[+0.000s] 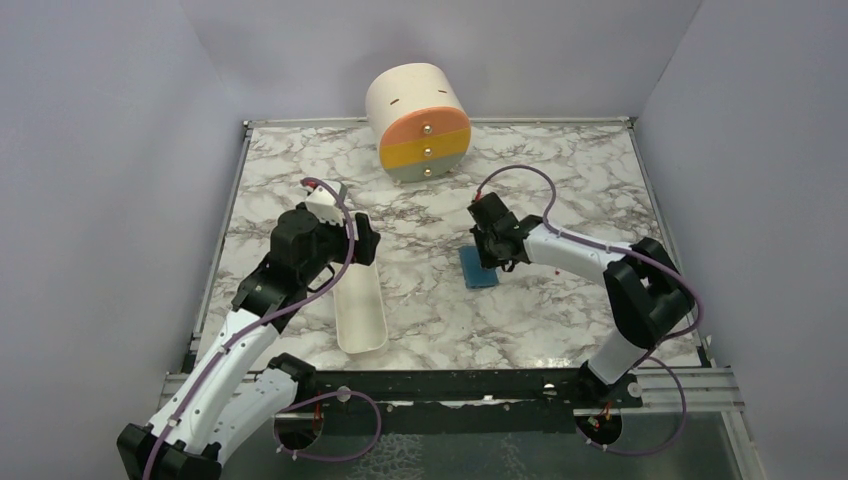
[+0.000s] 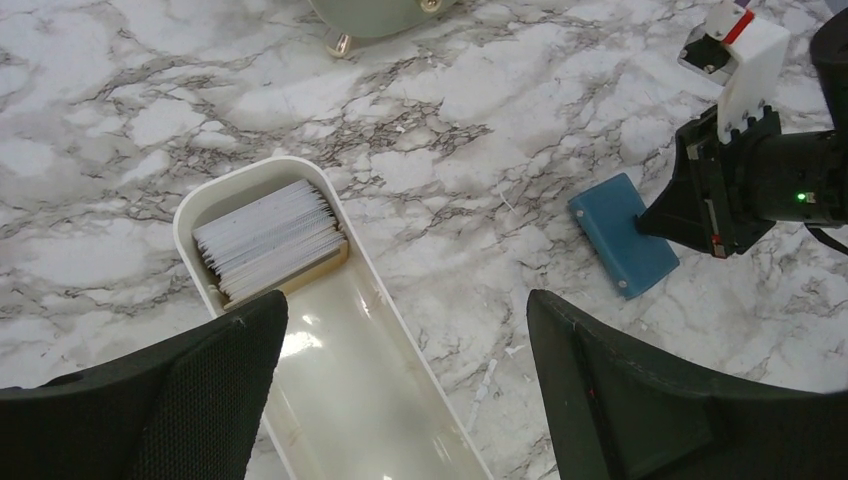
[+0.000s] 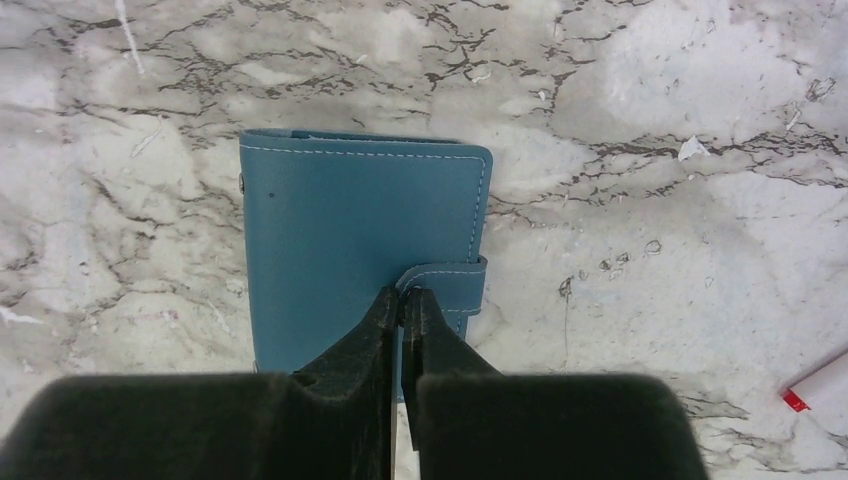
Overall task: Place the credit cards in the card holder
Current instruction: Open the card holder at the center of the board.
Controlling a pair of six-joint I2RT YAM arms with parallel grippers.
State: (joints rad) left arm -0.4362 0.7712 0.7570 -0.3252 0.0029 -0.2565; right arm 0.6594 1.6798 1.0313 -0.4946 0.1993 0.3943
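The card holder (image 1: 478, 270) is a closed blue wallet lying flat on the marble table. It also shows in the left wrist view (image 2: 622, 233) and the right wrist view (image 3: 350, 220). My right gripper (image 3: 402, 298) is low on it, jaws pressed together on the edge of its strap tab (image 3: 455, 283); the arm also shows in the top view (image 1: 492, 255). The credit cards (image 2: 268, 238) stand as a pale stack in the far end of a long white tray (image 2: 190, 215). My left gripper (image 2: 405, 310) hovers open and empty above the tray; in the top view (image 1: 350, 240) it hides the cards.
A cream cylinder with orange, yellow and grey drawers (image 1: 418, 122) stands at the back centre. The white tray (image 1: 362, 320) runs toward the near edge on the left. A white object with a red end (image 3: 820, 385) lies at the right wrist view's lower right edge.
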